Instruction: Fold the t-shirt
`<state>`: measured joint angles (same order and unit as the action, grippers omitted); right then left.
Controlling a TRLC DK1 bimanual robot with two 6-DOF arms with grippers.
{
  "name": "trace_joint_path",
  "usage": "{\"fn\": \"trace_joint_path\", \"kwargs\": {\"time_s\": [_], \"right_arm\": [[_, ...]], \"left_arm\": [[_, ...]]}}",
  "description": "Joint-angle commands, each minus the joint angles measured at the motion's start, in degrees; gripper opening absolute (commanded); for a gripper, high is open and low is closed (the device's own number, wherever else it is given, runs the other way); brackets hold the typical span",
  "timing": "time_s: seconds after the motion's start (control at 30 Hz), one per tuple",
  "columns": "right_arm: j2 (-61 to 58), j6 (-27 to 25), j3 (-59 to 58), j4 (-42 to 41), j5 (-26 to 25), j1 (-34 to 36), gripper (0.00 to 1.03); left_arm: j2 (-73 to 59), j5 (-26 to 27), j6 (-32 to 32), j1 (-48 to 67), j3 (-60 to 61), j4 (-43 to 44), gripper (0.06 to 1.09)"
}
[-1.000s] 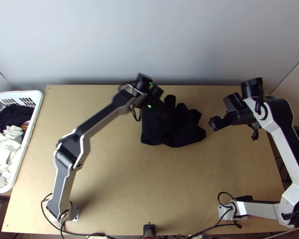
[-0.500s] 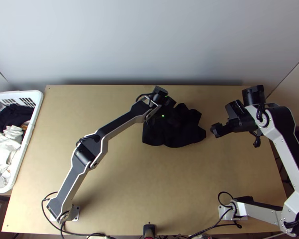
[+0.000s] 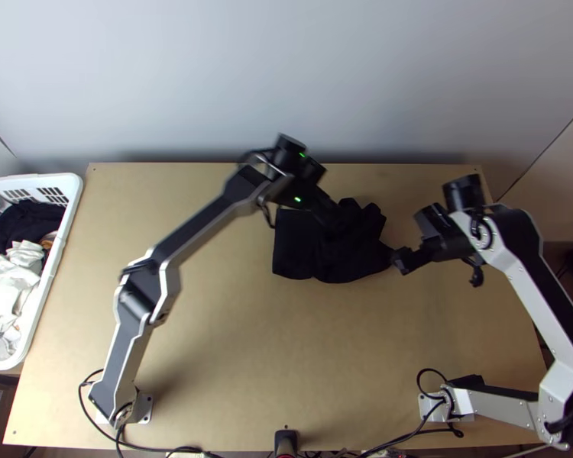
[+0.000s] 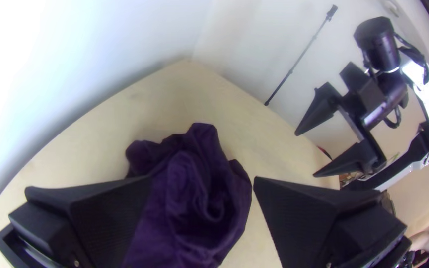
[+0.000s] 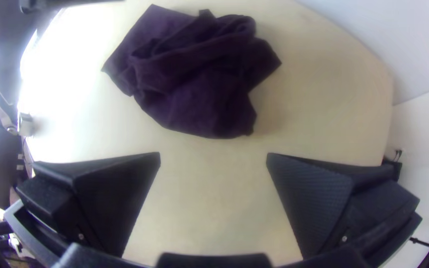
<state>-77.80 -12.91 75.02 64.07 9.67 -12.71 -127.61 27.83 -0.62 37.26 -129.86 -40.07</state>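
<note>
In the top view my left gripper point(image 3: 334, 217) is over the upper part of the dark t-shirt point(image 3: 309, 256), which lies bunched on the table. My right gripper point(image 3: 399, 261) is beside the shirt's right edge. From the left wrist, my left gripper point(image 4: 202, 181) stands open, the purple-looking cloth point(image 4: 189, 208) beyond and between its fingers. In the right wrist view, my right gripper point(image 5: 213, 156) is wide open with bare table between its fingers, and the crumpled shirt point(image 5: 199, 84) lies a short way off from the fingertips.
A white laundry basket point(image 3: 66, 229) with dark and white clothes stands at the table's left edge. A pale wall point(image 3: 286, 76) rises behind the table point(image 3: 248, 366). Cables run along the near edge.
My left gripper first moved right and toward the near edge over the shirt, then back up and left. The right gripper has come left, closer to the shirt. The shirt lies nearly the same.
</note>
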Motion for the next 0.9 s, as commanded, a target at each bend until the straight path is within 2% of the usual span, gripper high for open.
{"fn": "trace_joint_path", "kwargs": {"time_s": [0.0, 0.07, 0.13, 0.27, 0.47, 0.6, 0.87], "right_arm": [[-8.25, -0.63, 5.22, -4.04, 0.0, -8.91, 1.0], [-12.38, -0.89, 9.88, -5.27, 0.08, -12.16, 1.0], [-17.03, -0.98, 14.8, -5.8, 0.08, -15.24, 1.0], [-25.91, -0.89, 23.77, -7.38, 0.44, -20.95, 1.0], [-38.39, -0.54, 34.84, -8.09, 1.05, -26.49, 1.0], [-41.2, -0.63, 30.44, -9.14, 1.84, -24.29, 1.0], [-24.86, -2.39, 7.42, -13.27, 2.28, -8.91, 1.0]], "left_arm": [[12.91, 1.08, -7.38, -5.7, 5.41, -15.21, 1.05], [16.25, 1.08, -10.63, -7.28, 9.36, -19.69, 1.05], [20.56, 0.99, -11.95, -8.95, 15.78, -19.52, 1.05], [25.92, 0.99, -12.21, -11.5, 24.22, -18.55, 1.05], [29.26, 0.55, -11.59, -11.85, 28.96, -18.55, 1.04], [29.26, 0.29, -11.33, -11.77, 29.84, -18.46, 1.04], [27.15, 0.2, -11.07, -11.5, 29.49, -17.05, 1.04]]}}
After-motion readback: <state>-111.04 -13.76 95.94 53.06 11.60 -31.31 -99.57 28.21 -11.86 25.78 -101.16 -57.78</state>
